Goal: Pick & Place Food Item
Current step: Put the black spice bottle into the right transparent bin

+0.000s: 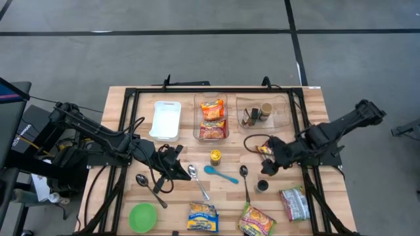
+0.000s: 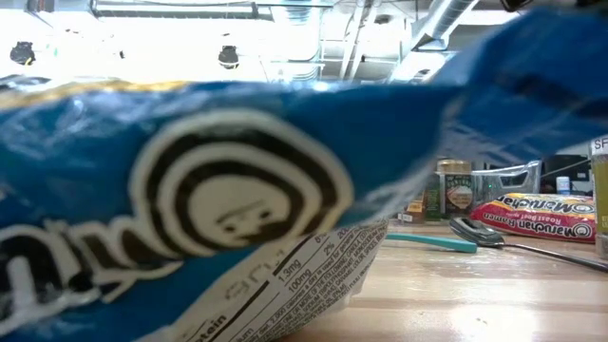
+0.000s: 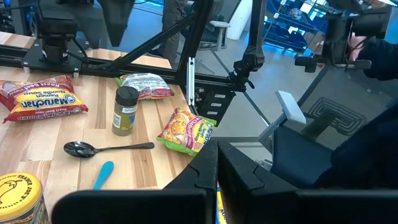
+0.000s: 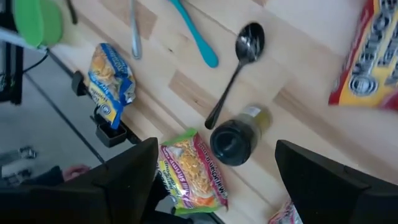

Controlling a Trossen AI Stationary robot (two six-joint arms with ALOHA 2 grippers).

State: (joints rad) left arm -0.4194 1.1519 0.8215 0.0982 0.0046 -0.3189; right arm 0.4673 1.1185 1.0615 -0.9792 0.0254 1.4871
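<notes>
- Two dark fingers of my right claw stand wide, hovering over the small dark-capped glass spice jar, low centre of frame, upright on the tabletop.
- Jar looks rigid, smooth, probably slippery and breakable; I'd pinch its sides below the cap.
- Left claw is closed, empty, centre-left of the overhead frame.

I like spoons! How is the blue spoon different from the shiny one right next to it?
The blue spoon is turquoise and dull; the metal spoon is silvery and glossy. The blue spoon looks shorter, the metal one longer. The blue one's bowl points toward the metal spoon, whose handle runs toward the table's front edge. Both lie flat on the table.
</notes>
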